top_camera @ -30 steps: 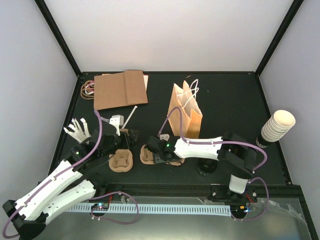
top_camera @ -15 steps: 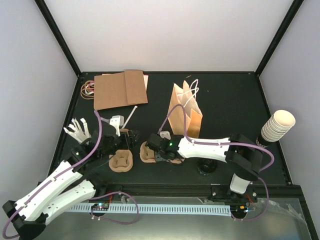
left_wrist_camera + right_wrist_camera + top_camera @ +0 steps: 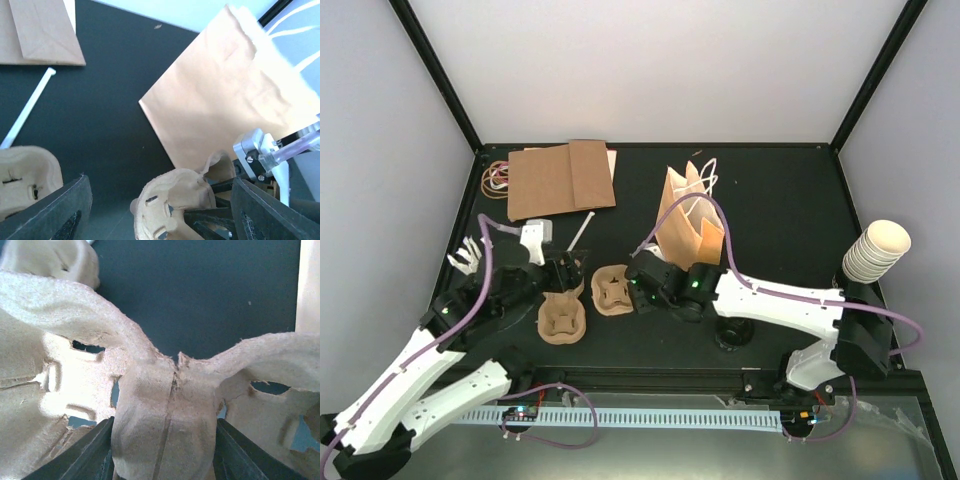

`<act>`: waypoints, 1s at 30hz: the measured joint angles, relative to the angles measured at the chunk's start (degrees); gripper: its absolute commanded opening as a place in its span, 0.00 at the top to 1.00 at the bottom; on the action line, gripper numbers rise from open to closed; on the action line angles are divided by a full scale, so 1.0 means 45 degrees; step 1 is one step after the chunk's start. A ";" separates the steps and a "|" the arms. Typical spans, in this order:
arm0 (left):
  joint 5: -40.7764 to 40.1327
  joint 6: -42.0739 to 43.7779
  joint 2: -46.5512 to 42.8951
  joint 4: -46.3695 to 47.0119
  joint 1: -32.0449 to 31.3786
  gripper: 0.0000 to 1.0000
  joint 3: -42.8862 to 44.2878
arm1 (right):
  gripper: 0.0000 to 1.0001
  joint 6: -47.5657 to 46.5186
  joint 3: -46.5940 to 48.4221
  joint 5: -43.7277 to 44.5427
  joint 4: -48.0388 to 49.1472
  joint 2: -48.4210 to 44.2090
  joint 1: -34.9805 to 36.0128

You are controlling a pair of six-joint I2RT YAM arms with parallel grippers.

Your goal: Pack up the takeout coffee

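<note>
The right gripper (image 3: 162,452) is clamped on a pulp cup tray (image 3: 612,290). In the right wrist view its two dark fingers (image 3: 87,455) press either side of the tray's central ridge, between two pockets. From above, this held tray sits a little left of the table's middle. It hangs clear of the black table.

The left gripper (image 3: 560,272) is just left of that tray with its claw spread wide and nothing between the fingers. In the left wrist view its fingers (image 3: 65,210) frame the held tray from both lower corners without touching it. A second pulp tray (image 3: 563,318) lies loose on the table, nearer and slightly left, just beside the left gripper.

The takeout coffee is hard to pick out against the dark surface. A round black-lidded shape (image 3: 732,333), probably one of the cups, stands on the near right part of the table. It is just beside the right arm's forearm and well apart from both trays.

A brown paper bag (image 3: 690,225) with white handles stands behind the right gripper. Flat cardboard sleeves (image 3: 560,178) lie at the far left, with rubber bands (image 3: 496,177) at their left edge. A white stirrer (image 3: 582,230) lies just near the cardboard. White plastic forks (image 3: 470,258) lie at the left edge. A tilted stack of cream paper cups (image 3: 875,250) stands at the right edge.
</note>
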 measured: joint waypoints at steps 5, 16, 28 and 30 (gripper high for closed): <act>-0.0291 0.0355 -0.0330 -0.0821 0.0000 0.21 0.1627 | 0.48 -0.1345 0.0510 0.0131 0.0073 -0.0782 0.0000; -0.0641 0.0806 -0.0874 -0.1681 0.0000 0.21 0.2963 | 0.48 -0.4396 0.1637 0.0330 0.0913 -0.2055 0.0000; -0.0617 0.0918 -0.0855 -0.1758 0.0000 0.21 0.2953 | 0.49 -0.8364 0.2365 0.0083 0.0544 -0.3274 0.0000; -0.0612 0.0937 -0.0845 -0.1753 0.0000 0.21 0.2914 | 0.45 -0.8888 0.2584 0.0291 0.0325 -0.3555 0.0000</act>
